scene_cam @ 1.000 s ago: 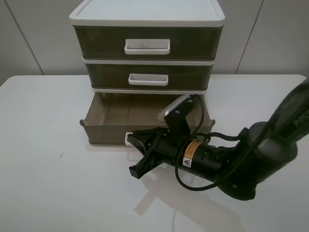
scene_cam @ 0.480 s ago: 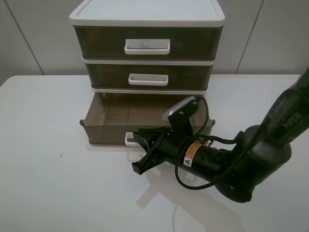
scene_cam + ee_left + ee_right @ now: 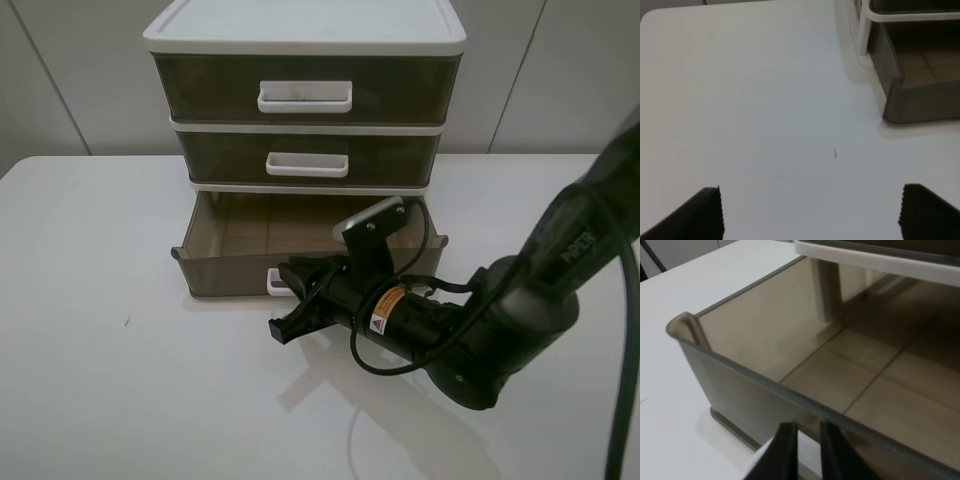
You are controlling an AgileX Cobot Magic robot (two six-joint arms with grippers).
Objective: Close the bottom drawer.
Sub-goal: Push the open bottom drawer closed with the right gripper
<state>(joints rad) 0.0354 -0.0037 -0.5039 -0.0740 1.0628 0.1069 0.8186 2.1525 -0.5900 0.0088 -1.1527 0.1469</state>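
Observation:
The bottom drawer (image 3: 230, 270), smoky brown with a small white handle (image 3: 274, 283), stands pulled out from the white-framed three-drawer unit (image 3: 305, 35). It is empty inside. My right gripper (image 3: 285, 300) is at the drawer's front by the handle. In the right wrist view its fingers (image 3: 786, 450) are almost together and hold nothing, against the drawer's front wall (image 3: 740, 385). My left gripper (image 3: 810, 215) is open and empty over bare table; the left wrist view shows the drawer's left front corner (image 3: 920, 100). The left arm is out of the exterior view.
The middle drawer (image 3: 308, 160) and top drawer (image 3: 305, 92) are shut. The white table (image 3: 100, 350) spreads in front and to both sides. My right arm (image 3: 500, 330) lies across the table's right front.
My right gripper has moved toward the unit against the bottom drawer's front. The drawer front has shifted slightly back. The left gripper shows no earlier frame.

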